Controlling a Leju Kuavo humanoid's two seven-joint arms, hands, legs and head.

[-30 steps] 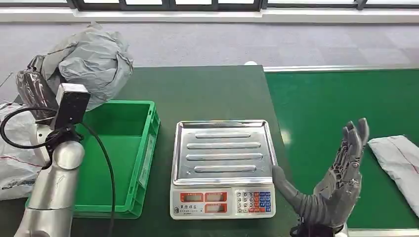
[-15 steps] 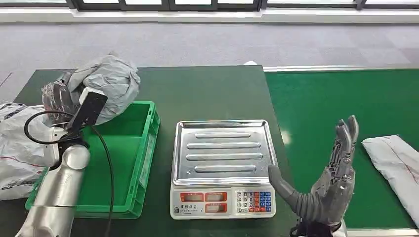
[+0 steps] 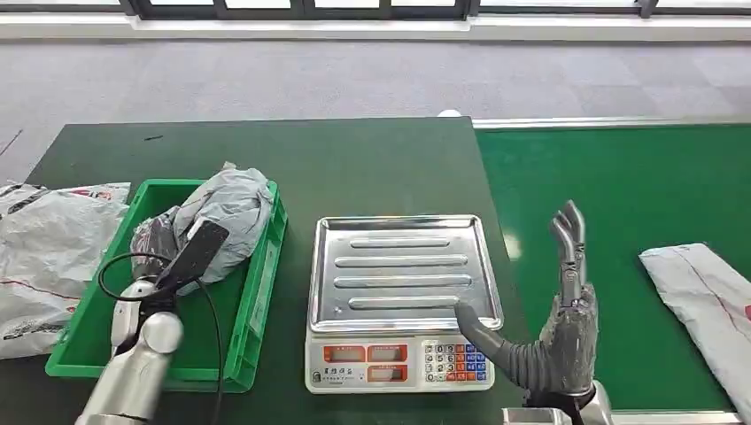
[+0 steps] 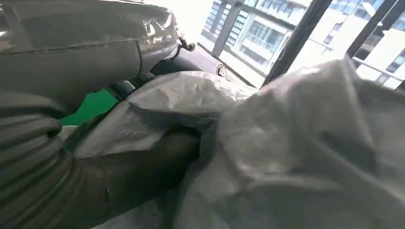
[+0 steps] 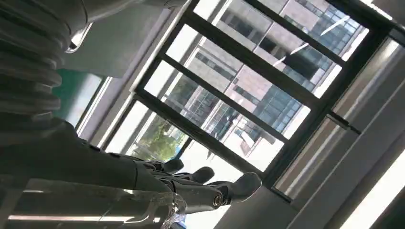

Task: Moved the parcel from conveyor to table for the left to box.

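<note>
The grey parcel is gripped by the left hand and sits low inside the green box at the left of the bench; the left wrist view shows dark fingers wrapped in crumpled film. Step in hand: boxing, judged nearly complete. Next move: release the parcel, then lift the hand clear of the box rim without dragging the film.

The right hand holds nothing, fingers extended upward, beside the scale. A white parcel lies on the conveyor, near that hand, and is judged the following pick.
</note>
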